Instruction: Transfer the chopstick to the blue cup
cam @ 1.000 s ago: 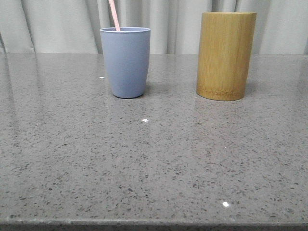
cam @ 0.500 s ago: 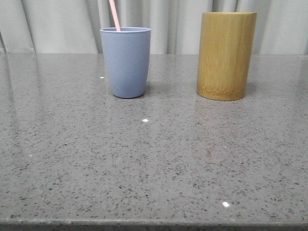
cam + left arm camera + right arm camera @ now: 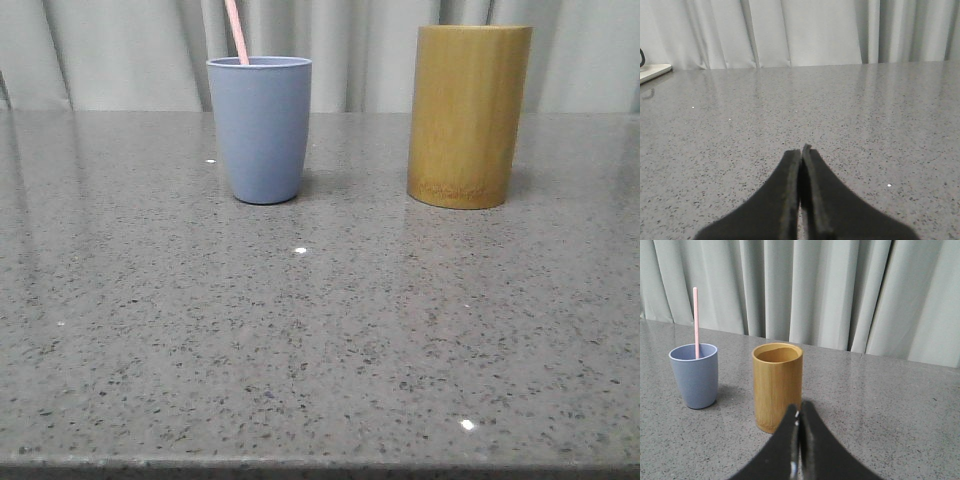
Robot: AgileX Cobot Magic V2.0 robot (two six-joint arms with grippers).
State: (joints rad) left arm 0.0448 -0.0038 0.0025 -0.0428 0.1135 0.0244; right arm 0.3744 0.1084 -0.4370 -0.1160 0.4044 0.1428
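The blue cup (image 3: 260, 128) stands on the grey stone table, left of centre in the front view. A pale pink chopstick (image 3: 237, 31) stands in it, leaning left, only its upper part showing. Both also show in the right wrist view: the cup (image 3: 694, 375) and the chopstick (image 3: 696, 321). My right gripper (image 3: 800, 412) is shut and empty, low over the table just short of the bamboo holder (image 3: 777, 386). My left gripper (image 3: 801, 152) is shut and empty over bare table. Neither gripper shows in the front view.
The tall yellow-brown bamboo holder (image 3: 469, 115) stands right of the blue cup, apart from it; its inside looks empty in the right wrist view. Pale curtains hang behind the table. A white object's edge (image 3: 652, 71) lies at the far side of the left wrist view.
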